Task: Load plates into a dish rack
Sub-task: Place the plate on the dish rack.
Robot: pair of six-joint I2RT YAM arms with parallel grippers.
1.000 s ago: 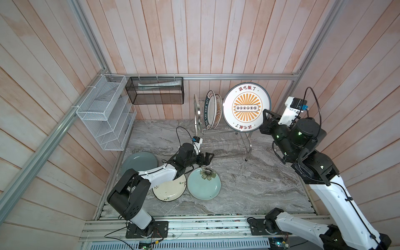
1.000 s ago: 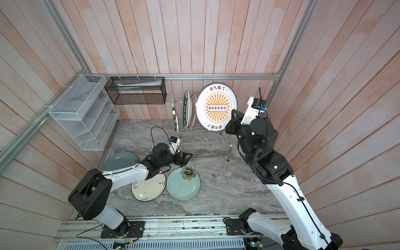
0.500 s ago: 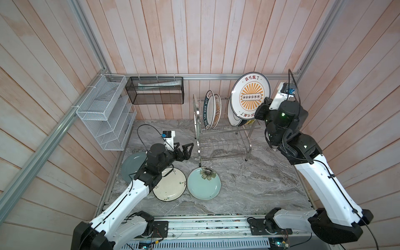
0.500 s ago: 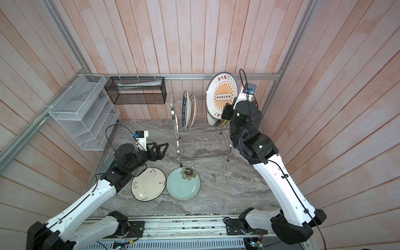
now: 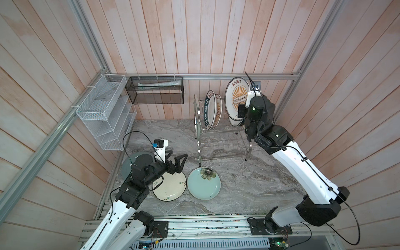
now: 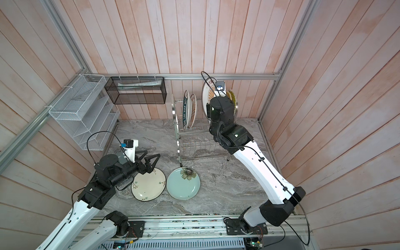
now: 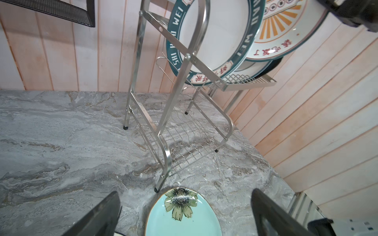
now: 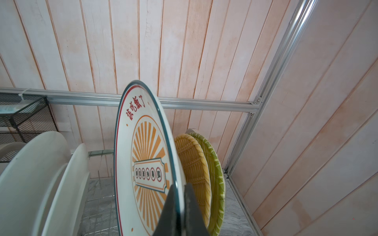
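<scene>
Top views: I am counting two upright plates [image 5: 211, 112] at the left end of the dish rack [image 5: 223, 138], upper tier; in a top view, woven plates [image 6: 231, 96] at its right end. Grey plate [image 5: 126, 170], cream plate [image 5: 171, 188] and pale blue plate [image 5: 204, 184] are lying flat on the surface [image 5: 249, 184], near left, unloaded. Left claw [image 5: 176, 159] is hovering wide open by the cream plate's far rim, empty.

Left wrist: pale blue plate is lying just beyond the spread fingers [image 7: 98, 216].

Right wrist: right claw [image 8: 180, 187] is pinching the sunburst plate [image 8: 143, 153] by its rim, upright beside the woven plates; I am judging it unseated.
</scene>
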